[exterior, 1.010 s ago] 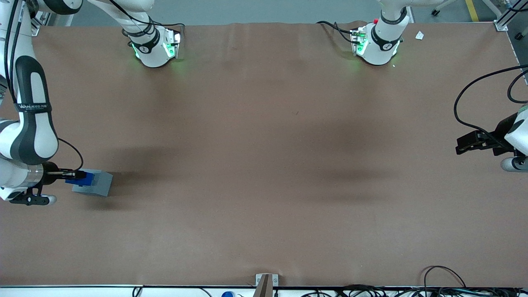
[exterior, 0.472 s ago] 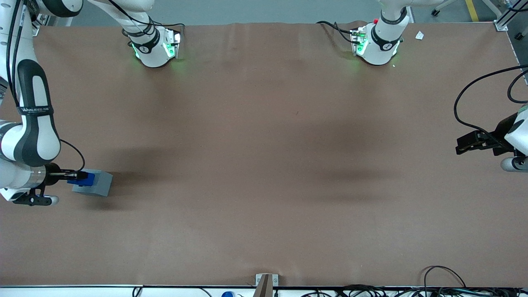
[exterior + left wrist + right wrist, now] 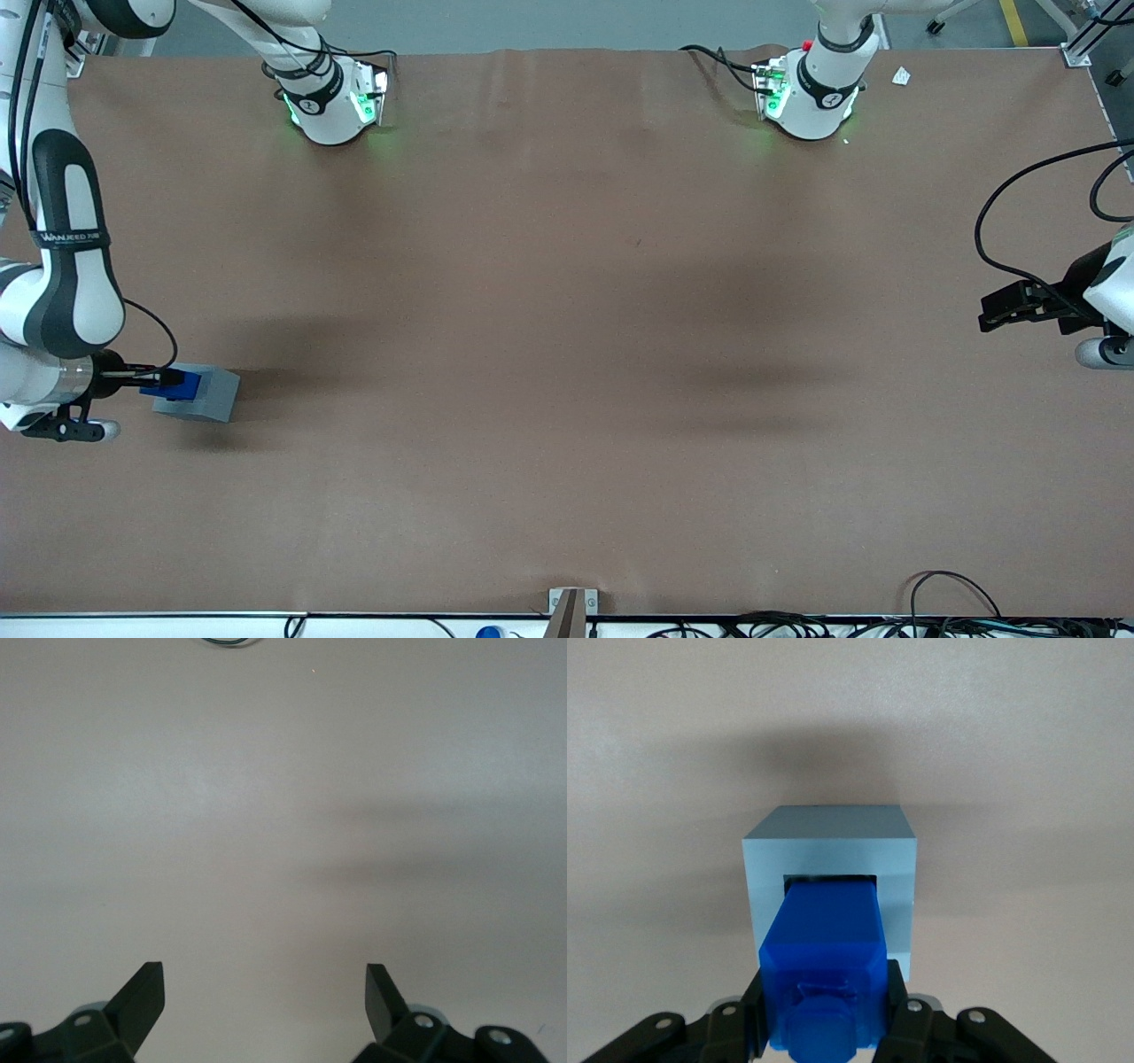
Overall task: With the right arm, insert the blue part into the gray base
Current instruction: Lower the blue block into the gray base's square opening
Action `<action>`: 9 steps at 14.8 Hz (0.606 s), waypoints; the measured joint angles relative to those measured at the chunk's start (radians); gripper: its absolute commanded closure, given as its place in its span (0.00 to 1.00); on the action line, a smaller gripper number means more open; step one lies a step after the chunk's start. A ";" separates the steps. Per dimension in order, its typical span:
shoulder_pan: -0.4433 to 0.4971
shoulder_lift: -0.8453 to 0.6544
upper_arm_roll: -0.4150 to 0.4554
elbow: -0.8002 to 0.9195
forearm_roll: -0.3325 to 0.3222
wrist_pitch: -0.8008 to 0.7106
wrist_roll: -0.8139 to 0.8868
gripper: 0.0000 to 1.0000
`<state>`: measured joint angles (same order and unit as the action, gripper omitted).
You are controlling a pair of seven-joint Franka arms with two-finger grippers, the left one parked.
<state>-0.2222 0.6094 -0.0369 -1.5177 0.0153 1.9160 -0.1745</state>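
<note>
Two pincer (image 3: 824,1028) fingers are clamping the blue part (image 3: 824,948), its lower end entering the gray base (image 3: 829,843) recess; looking rigid, light and slick, it is being gripped by flat flanks.

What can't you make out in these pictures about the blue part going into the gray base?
- How deep the blue part sits in the gray base: in the right wrist view its own body covers the recess floor.
- Seating in the front view: the part is too small, and the tool overlaps it.
</note>
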 measured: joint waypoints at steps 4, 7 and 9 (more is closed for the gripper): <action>-0.001 0.009 0.000 -0.005 0.004 0.034 0.001 1.00; -0.001 0.014 0.001 -0.007 0.024 0.042 0.001 1.00; -0.001 0.015 0.002 -0.007 0.024 0.043 0.001 1.00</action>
<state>-0.2235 0.6243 -0.0351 -1.5243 0.0396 1.9591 -0.1737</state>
